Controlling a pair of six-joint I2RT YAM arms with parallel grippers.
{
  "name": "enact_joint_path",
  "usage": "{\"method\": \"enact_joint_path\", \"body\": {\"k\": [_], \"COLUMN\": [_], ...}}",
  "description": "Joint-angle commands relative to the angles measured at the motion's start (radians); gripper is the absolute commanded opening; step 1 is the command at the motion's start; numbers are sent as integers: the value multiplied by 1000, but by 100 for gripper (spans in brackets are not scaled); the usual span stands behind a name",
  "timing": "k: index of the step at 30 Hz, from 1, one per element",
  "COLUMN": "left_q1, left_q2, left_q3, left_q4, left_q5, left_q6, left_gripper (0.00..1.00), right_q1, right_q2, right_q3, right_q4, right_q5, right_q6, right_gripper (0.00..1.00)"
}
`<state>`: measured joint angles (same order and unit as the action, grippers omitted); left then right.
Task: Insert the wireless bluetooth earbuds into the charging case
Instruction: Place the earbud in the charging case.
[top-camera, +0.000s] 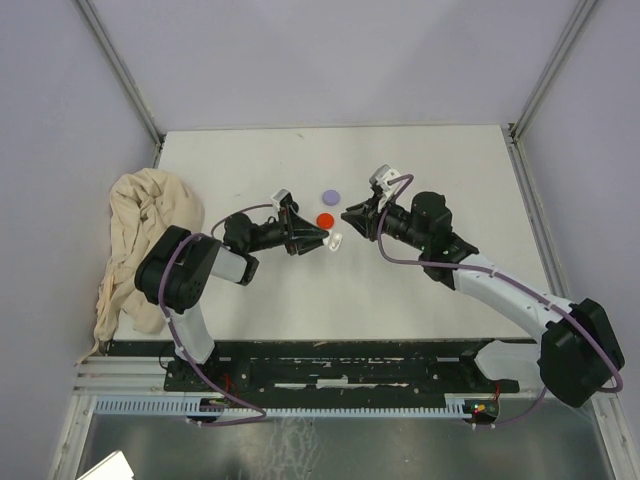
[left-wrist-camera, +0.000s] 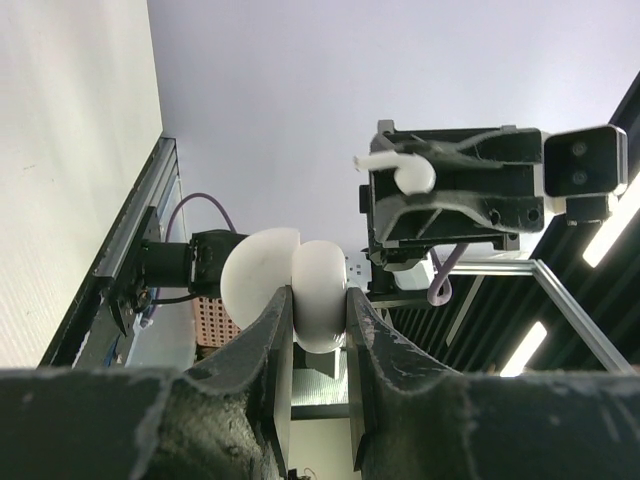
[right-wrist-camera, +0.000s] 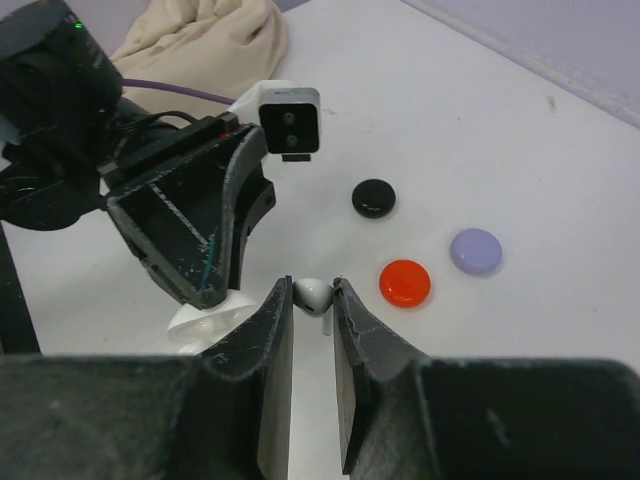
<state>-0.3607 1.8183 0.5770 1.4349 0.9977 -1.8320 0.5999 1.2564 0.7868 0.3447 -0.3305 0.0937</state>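
On my overhead view the two arms meet nose to nose near the middle of the table (top-camera: 420, 290). The left pincer (top-camera: 322, 240) comes in from 9 o'clock and the right pincer (top-camera: 352, 218) from 3 o'clock.

The left pincer is clamped narrow on the charging case (left-wrist-camera: 300, 285). It is a white, rounded clamshell with its two halves parted, and a finger presses on each side of it. The case is lifted and faces the other arm.

The right pincer is pinched almost closed on a white earbud (right-wrist-camera: 313, 293), which it grips between its fingertips. In the left wrist view the earbud's stem sticks out sideways from those fingertips. The earbud sits opposite the case, close to it, and I can see a gap between them. It is not in the case.

Three round discs lie on the table beyond the pincers, all apart from one another. From the right wrist camera, the red disc (right-wrist-camera: 405, 283) is at 3 o'clock of the earbud. The lilac disc (right-wrist-camera: 476, 251) is at 2 o'clock of the red one, and the black disc (right-wrist-camera: 373, 198) is at 11 o'clock of it.

A crumpled cream cloth (top-camera: 140, 230) is heaped at the table's 9 o'clock edge.
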Motion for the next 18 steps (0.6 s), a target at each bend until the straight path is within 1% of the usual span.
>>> {"method": "enact_joint_path", "body": {"k": [1, 6, 18], "left_q1": [-5, -4, -10], "left_q2": [-27, -22, -26], "left_q3": [38, 50, 84], "left_q4": [16, 13, -8], "left_q5": [31, 22, 20], "left_q6": [36, 23, 17], "left_gripper": [3, 3, 3], "right_q1": [0, 1, 0], "right_q2": [-60, -80, -61], "right_q3": [-1, -18, -40], "right_q4": [104, 102, 83], "right_q5": [-122, -188, -228], "right_q6": [-33, -34, -37], "right_gripper": [2, 2, 2]}}
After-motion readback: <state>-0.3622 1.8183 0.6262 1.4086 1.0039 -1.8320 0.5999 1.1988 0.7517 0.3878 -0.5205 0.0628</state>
